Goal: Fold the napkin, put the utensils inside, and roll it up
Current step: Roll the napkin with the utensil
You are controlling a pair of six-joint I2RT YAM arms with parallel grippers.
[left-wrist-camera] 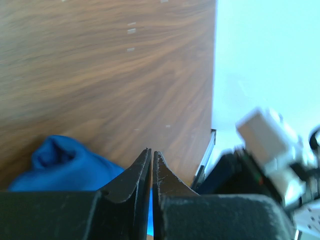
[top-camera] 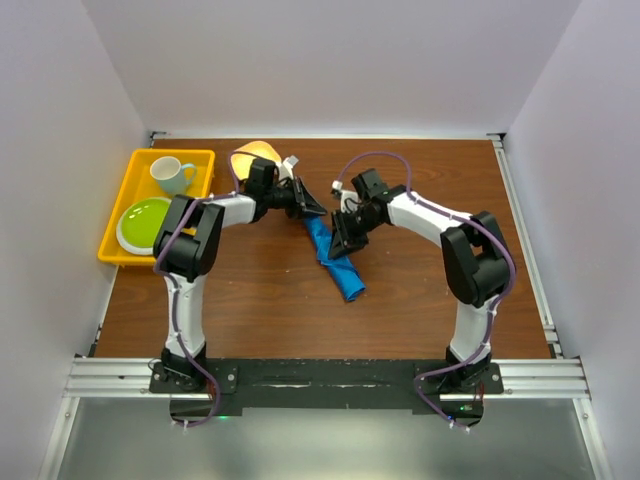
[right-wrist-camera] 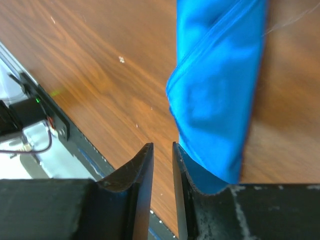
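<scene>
The blue napkin [top-camera: 336, 262] lies rolled into a narrow bundle at the table's middle, running from far left to near right. It also shows in the left wrist view [left-wrist-camera: 60, 160] and the right wrist view [right-wrist-camera: 220, 90]. My left gripper [top-camera: 312, 207] [left-wrist-camera: 151, 152] is at the roll's far end, jaws pressed together with nothing visibly between them. My right gripper [top-camera: 343, 245] [right-wrist-camera: 162, 146] hovers beside the roll's upper middle, jaws almost together with a narrow gap and nothing between them. The utensil is out of view.
A yellow tray [top-camera: 112, 222] at the far left holds a pale cup [top-camera: 172, 175] and a green plate [top-camera: 145, 222]. An orange-yellow object [top-camera: 258, 150] sits behind the left arm at the back edge. Metal rails run along the table's right side [top-camera: 525, 250].
</scene>
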